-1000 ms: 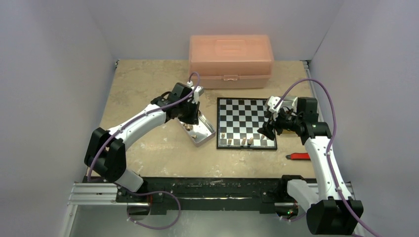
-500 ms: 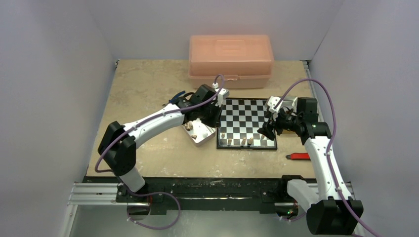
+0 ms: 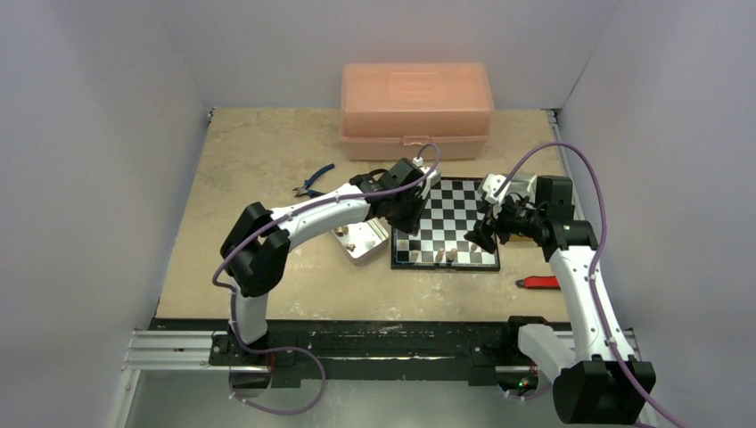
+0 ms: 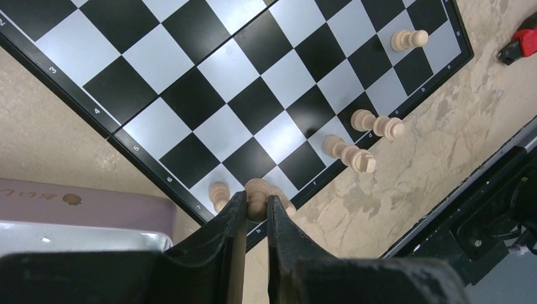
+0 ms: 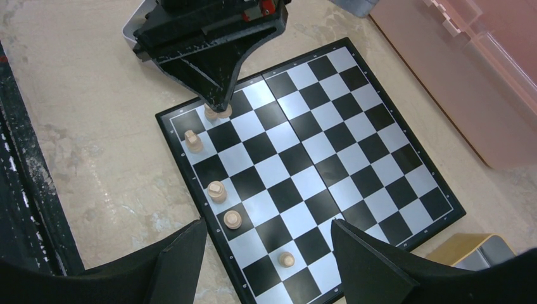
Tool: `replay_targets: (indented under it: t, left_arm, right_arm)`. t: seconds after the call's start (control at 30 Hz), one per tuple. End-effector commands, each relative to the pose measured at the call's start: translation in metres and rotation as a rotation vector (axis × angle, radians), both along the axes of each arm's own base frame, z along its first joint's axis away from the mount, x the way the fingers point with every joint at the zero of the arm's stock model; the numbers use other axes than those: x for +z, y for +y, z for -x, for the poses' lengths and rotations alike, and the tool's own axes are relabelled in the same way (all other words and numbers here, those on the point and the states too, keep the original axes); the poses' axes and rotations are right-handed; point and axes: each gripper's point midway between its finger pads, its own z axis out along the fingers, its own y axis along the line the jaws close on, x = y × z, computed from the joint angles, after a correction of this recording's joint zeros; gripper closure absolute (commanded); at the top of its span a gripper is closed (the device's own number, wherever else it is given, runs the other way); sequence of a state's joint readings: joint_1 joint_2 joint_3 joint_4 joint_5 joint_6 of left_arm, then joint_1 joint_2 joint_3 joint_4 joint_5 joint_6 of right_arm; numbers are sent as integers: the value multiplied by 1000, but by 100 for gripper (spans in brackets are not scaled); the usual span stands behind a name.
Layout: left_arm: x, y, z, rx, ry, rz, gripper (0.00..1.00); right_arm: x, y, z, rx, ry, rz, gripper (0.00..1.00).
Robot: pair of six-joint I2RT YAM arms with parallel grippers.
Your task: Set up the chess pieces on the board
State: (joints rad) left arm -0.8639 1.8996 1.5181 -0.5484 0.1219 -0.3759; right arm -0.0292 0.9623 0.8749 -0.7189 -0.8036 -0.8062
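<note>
Tan wooden chess pieces (image 5: 216,190): several ranged along near edge of board (image 3: 446,209), checks black and silvery. Board lay mid-table, 6 o'clock of pink box (image 3: 416,98). Left gripper (image 4: 256,206) reached over board's 7 o'clock corner, jaws clamped on tan piece (image 4: 257,189). Right gripper (image 5: 266,250) hovered above board's 3 o'clock side, fingers wide apart. Metal tin (image 3: 358,242) just beside board at 9 o'clock. Blue pliers (image 3: 312,183) and red tool (image 3: 539,283) lay off the board.

Pink box (image 3: 415,109), metal tin (image 3: 361,252), blue pliers (image 3: 312,182) and red-handled item (image 3: 540,283) sit apart.
</note>
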Motion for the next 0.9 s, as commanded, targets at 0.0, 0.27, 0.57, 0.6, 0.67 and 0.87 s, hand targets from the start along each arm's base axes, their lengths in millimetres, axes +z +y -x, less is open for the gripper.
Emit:
replay_targets:
  t: [0.0, 0.27, 0.57, 0.6, 0.67, 0.87]
  left_arm:
    - [6, -12, -8, 11, -27, -5, 100]
    - [-13, -14, -10, 9, -10, -64, 100]
    - [-27, -18, -7, -6, 16, -92, 100]
    - [-29, -18, -7, -8, 18, -95, 100]
    - [-31, -18, -6, -9, 22, -100, 100]
    - [-36, -18, -5, -13, 30, -110, 100]
  right_arm:
    - [1, 0, 1, 10, -10, -1, 24]
    - [0, 0, 1, 10, -6, -1, 24]
    - [0, 0, 1, 11, -7, 0, 24]
    - [0, 0, 1, 11, -6, 0, 24]
    - [0, 0, 1, 11, -6, 0, 24]
    - [0, 0, 1, 11, -6, 0, 24]
